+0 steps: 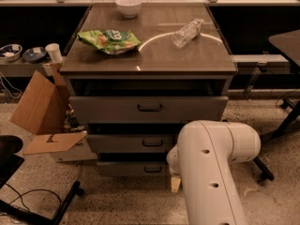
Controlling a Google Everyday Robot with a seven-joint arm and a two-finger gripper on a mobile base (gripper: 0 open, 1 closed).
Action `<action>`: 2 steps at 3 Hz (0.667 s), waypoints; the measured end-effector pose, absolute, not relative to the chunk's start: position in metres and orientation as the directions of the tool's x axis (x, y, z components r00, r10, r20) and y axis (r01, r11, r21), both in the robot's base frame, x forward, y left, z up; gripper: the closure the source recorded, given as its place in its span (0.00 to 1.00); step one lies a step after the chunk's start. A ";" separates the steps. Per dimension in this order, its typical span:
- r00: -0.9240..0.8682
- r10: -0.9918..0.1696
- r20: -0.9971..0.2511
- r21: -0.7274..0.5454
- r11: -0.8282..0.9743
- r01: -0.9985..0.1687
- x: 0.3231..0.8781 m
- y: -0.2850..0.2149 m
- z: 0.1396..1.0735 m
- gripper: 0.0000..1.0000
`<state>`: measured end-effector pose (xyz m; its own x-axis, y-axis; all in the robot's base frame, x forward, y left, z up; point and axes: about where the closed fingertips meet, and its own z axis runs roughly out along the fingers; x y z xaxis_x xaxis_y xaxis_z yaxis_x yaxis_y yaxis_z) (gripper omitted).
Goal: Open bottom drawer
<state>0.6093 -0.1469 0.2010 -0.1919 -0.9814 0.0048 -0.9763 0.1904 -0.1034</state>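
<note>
The bottom drawer (133,168) is the lowest, slimmest grey front of the cabinet, with a small black loop handle (153,169). Its front sits close under the middle drawer (126,143), with a dark gap above it. My gripper (175,183) hangs low at the end of the big white arm (211,172), just right of and slightly below the handle, in front of the drawer's right end. The arm hides that right end of the drawer. The gripper holds nothing that I can see.
The top drawer (147,108) stands slightly out. On the cabinet top lie a green chip bag (110,40), a plastic bottle (187,32) and a white bowl (128,5). An open cardboard box (42,111) stands at the left. Chair legs (56,210) are at the lower left.
</note>
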 end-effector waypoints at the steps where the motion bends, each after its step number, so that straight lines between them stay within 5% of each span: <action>1: -0.205 -0.978 -0.026 -0.077 0.206 -0.976 0.608 -0.139 0.190 0.17; 2: -0.214 -0.976 -0.040 -0.042 0.216 -0.976 0.599 -0.135 0.180 0.41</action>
<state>0.5992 -0.1347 0.1803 -0.2140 -0.9760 -0.0402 -0.9756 0.2156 -0.0418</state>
